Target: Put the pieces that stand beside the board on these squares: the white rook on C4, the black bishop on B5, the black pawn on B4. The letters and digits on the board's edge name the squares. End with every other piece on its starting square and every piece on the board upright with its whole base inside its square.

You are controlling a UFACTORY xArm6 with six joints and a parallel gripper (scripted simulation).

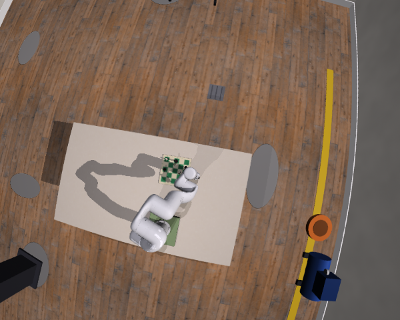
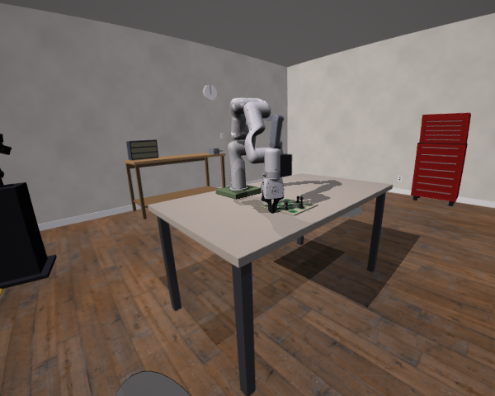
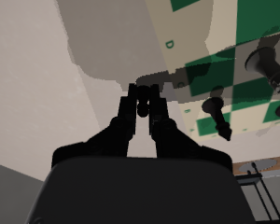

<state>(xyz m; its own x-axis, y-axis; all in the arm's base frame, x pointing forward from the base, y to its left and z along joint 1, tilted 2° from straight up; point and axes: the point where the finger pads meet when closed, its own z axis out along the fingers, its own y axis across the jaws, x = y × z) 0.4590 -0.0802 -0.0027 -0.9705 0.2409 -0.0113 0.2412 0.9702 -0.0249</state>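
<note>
Between wrist-view jaws: black pawn (image 3: 142, 106), hidden overhead.

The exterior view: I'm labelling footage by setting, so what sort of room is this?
Probably a workshop or robot lab. A red tool chest stands by the wall, a wooden workbench sits behind the arm's table, and a small black robot arm stands on a black pedestal.

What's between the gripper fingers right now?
In the wrist view, a small black piece with a round head, seemingly the black pawn, sits clamped between the gripper's fingers, beside the board's edge.
</note>
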